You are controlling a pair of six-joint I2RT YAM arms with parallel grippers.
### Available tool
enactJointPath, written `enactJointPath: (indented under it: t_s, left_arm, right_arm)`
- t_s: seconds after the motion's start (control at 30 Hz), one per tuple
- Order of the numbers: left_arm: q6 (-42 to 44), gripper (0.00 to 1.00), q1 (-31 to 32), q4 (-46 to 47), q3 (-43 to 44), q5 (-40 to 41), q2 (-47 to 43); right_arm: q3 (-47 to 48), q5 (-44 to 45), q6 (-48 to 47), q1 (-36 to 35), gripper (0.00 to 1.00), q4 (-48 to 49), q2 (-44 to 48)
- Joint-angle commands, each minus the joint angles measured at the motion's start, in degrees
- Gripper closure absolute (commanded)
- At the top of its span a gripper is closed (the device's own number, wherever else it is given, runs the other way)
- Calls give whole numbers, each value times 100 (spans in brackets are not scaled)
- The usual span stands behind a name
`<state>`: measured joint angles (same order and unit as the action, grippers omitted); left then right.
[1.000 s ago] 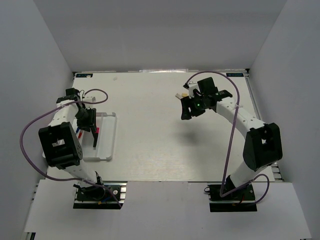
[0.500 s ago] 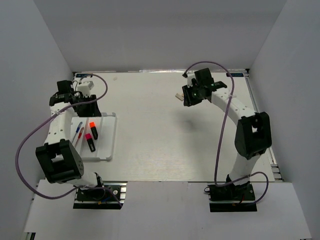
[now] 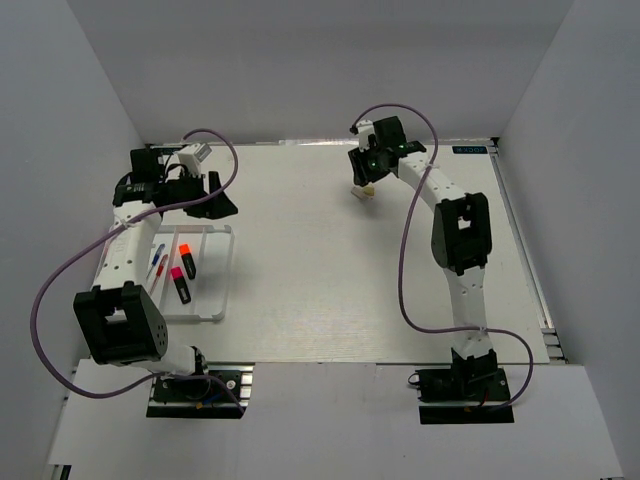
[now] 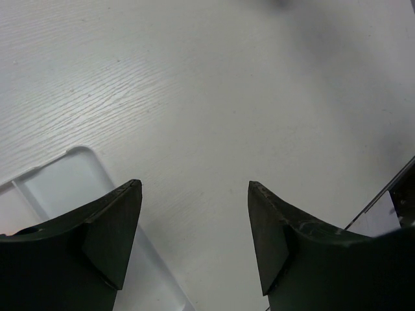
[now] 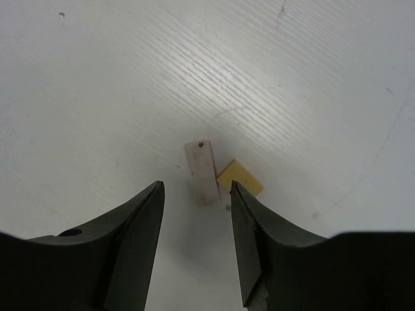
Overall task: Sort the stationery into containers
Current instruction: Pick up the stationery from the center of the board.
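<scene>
The right hand (image 5: 196,186) is released, its two dark fingers (image 5: 130,240) standing apart with nothing clamped between them. In the right wrist view, a small pale rectangular eraser (image 5: 202,172) lies on the white wood-grain counter (image 3: 300,260) in the gap between the fingertips. A small tan square eraser (image 5: 240,178) rests against its right side, one corner touching it. The fingertips are clear of the counter. From above, this right hand (image 3: 366,172) is stretched out to the far middle of the counter, directly over the two erasers (image 3: 365,192), which show there as one small light patch.

The left hand (image 4: 194,188) is also released, its fingers (image 4: 110,227) wide apart over bare counter and holding nothing. A rounded corner of the shallow white plastic tray (image 4: 61,184) shows just beside the left finger. In the top view the left hand (image 3: 218,205) sits just past the far end of that tray (image 3: 222,290), which lies at the left side of the counter.

Inside the tray, a black highlighter with an orange cap (image 3: 186,255) and a black highlighter with a pink cap (image 3: 180,283) lie toward the right. A thin blue pen (image 3: 158,257) and a thin red pen (image 3: 151,272) lie to their left. The dividers are too faint to tell which compartment each occupies.
</scene>
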<state>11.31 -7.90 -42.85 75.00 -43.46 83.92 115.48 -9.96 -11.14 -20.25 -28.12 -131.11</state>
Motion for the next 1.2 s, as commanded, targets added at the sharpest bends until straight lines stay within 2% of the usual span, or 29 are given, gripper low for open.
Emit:
enactJointPath:
  t_s: [0.0,0.17,0.3,0.47,0.57,1.03,1.17]
  left_arm:
    - [-59,23,78,154,-12,-338,-69]
    - [-138,20,192,215,6,-312,10]
    - [-156,18,245,163,93,-277,98]
    - [-156,15,297,119,181,-215,168]
    - [-164,13,298,110,234,-215,203]
    - [-191,4,298,14,313,-198,300]
    - [-164,2,298,-57,366,-128,283]
  right_arm:
    - [615,-208,-380,47,48,140,-431]
    - [624,-279,-635,47,48,570,-652]
    - [844,-261,-749,48,49,448,-977]
    - [546,-296,-960,48,50,500,-1030]
    - [888,-402,-1057,65,50,202,-1188]
    - [941,-692,-1576,83,57,-650,-1250]
    - [670,-718,-1655,65,57,-809,-1093]
